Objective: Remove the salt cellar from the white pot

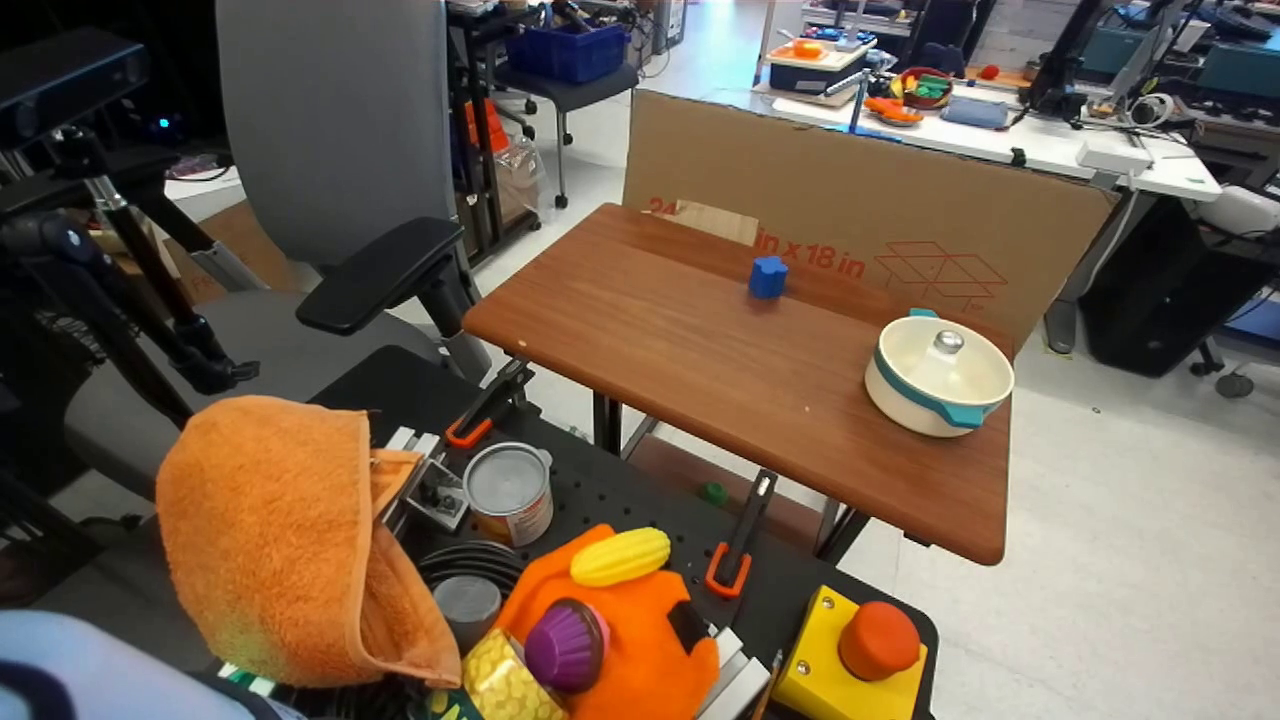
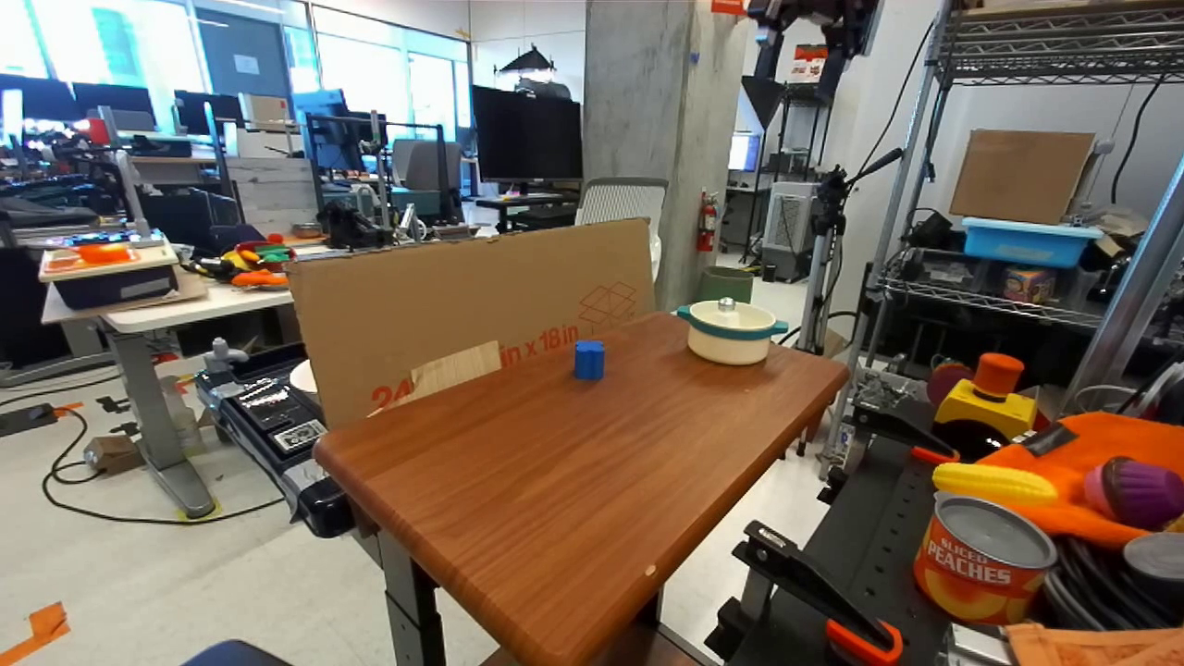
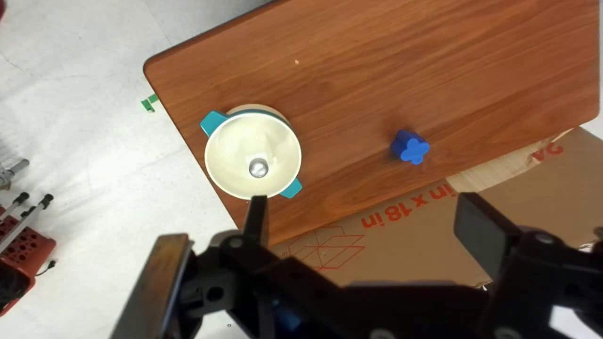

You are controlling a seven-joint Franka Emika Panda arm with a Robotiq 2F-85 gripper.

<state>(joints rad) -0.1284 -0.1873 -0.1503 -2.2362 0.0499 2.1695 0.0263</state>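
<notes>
The white pot (image 1: 900,398) stands upright near a corner of the wooden table, with teal side handles and a teal band. It also shows in an exterior view (image 2: 726,348) and in the wrist view (image 3: 231,146). The salt cellar (image 3: 258,167) stands inside it, its round silver top showing. That top rises above the rim in both exterior views (image 1: 948,341) (image 2: 728,303); its lower body is partly hidden by glare or the pot wall. My gripper (image 3: 360,200) is open and empty, fingers wide apart, high above the table. It hangs at the top of an exterior view (image 2: 797,79).
A small blue flower-shaped block (image 1: 768,279) stands on the table (image 1: 660,310). An upright cardboard sheet (image 2: 481,287) lines the table's back edge. A black bench beside it holds a peach can (image 2: 985,560), clamps, an orange cloth and a red-topped yellow button box (image 1: 850,655).
</notes>
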